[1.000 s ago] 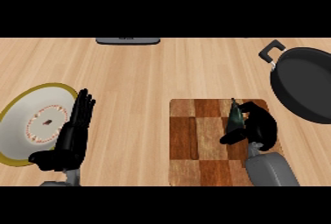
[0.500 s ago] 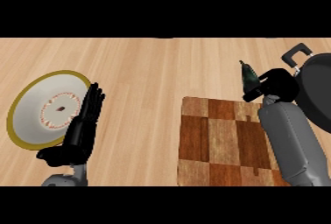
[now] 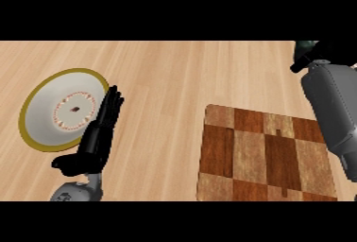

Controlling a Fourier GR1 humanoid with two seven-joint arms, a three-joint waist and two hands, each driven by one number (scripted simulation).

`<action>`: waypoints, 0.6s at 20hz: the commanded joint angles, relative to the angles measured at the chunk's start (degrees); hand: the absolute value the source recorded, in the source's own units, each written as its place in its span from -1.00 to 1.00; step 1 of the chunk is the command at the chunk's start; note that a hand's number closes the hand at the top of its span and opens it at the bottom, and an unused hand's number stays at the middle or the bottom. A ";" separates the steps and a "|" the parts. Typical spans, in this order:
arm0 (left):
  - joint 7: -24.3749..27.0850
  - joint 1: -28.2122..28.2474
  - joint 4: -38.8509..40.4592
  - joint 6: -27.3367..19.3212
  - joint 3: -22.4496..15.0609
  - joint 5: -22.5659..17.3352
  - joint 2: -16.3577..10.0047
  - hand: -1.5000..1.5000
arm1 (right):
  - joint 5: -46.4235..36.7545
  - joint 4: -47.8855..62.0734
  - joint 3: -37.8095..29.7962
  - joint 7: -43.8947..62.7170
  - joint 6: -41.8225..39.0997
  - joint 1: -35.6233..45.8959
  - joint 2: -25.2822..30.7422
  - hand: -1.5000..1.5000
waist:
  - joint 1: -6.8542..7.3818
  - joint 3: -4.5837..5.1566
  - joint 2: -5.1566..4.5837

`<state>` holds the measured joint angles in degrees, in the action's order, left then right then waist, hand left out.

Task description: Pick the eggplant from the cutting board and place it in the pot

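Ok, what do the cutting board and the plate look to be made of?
Cutting board: likely wood, a checker of light and dark brown blocks with visible grain, matte. Plate: probably glazed ceramic, with a smooth pale face and a yellow rim; plastic is possible.

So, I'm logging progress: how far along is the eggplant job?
Pickup looks done: the cutting board lies bare, no eggplant on it. The right hand is at the view's upper right edge, cut off, so its load is hidden. The pot is out of view, so placing is unconfirmed. The left hand rests open beside the plate.
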<state>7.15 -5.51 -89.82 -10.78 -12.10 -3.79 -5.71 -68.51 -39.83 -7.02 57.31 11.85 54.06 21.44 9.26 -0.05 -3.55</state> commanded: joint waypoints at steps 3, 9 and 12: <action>-1.53 -0.98 -0.40 -0.23 -0.17 0.27 0.10 0.00 | -9.97 8.54 2.79 7.92 3.42 10.03 2.57 1.00 | 0.65 0.08 0.37; -0.88 -0.74 0.20 0.35 1.32 -0.51 -0.72 0.00 | -15.62 14.77 1.85 14.88 4.20 14.56 4.13 1.00 | -0.08 0.11 0.34; 0.44 0.09 1.20 -0.53 0.78 0.26 0.26 0.00 | -16.92 17.36 0.59 15.64 4.86 15.32 5.55 1.00 | -1.12 0.06 0.35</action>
<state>6.65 -5.82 -89.54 -11.10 -11.92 -3.41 -5.60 -82.97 -25.76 -5.71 63.35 14.00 66.98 25.72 8.83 0.01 -3.15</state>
